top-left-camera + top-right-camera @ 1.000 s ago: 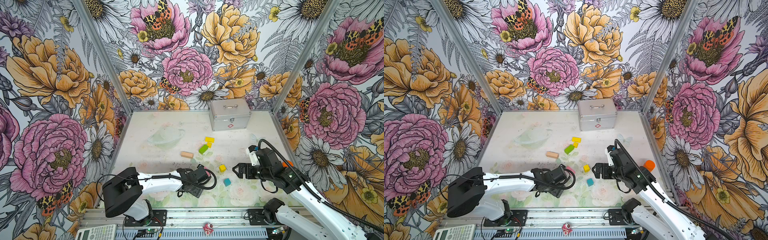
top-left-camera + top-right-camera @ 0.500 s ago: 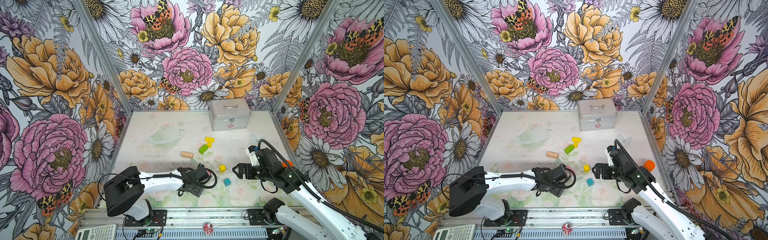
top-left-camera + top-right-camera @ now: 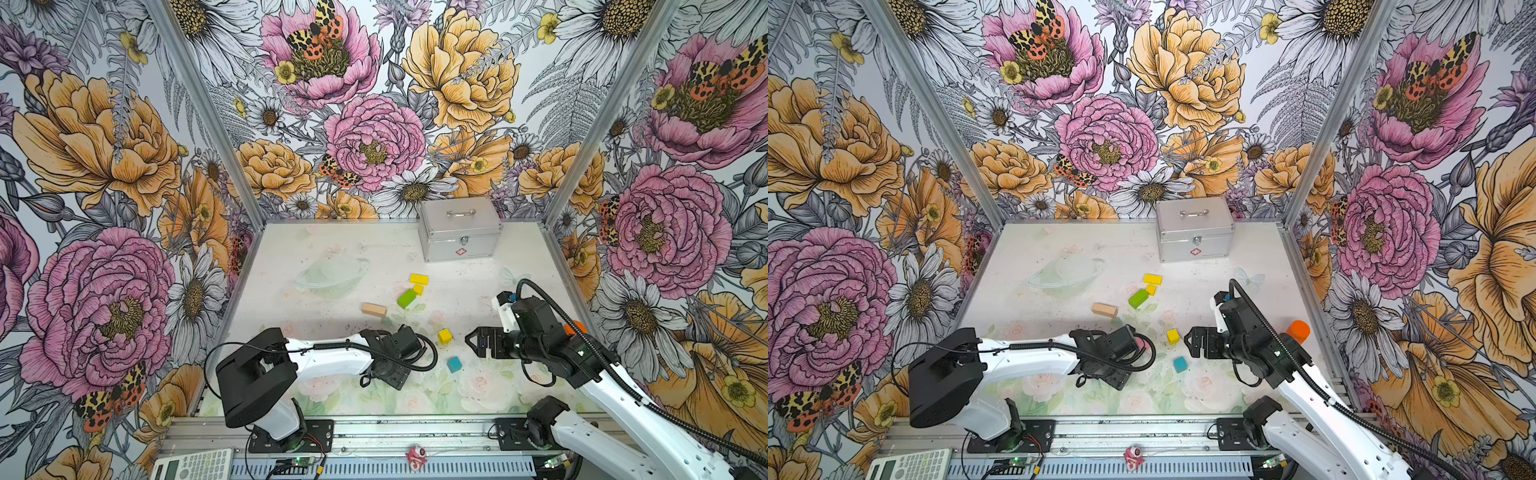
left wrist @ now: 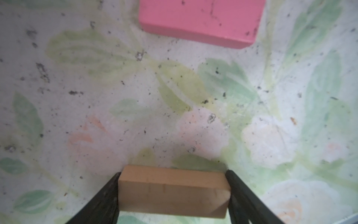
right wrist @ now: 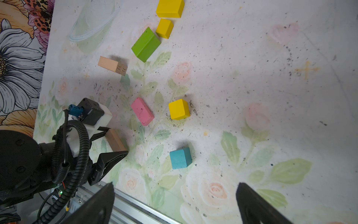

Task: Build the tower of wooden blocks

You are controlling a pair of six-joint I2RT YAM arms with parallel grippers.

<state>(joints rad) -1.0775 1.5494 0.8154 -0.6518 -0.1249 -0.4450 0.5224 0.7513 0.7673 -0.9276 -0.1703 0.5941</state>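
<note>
In both top views the left arm has edged slightly toward the middle, low over the front of the table, while the right arm has stayed put. In the left wrist view the left gripper is pinched on the ends of a tan bar, with the pink slab lying apart ahead of it, so a base piece looks secured. In the right wrist view the right gripper hangs wide apart and empty near the teal cube, and no tower stands yet.

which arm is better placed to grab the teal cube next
Right. The right gripper is open and empty near the teal cube; the left gripper is closed on a tan bar.
</note>
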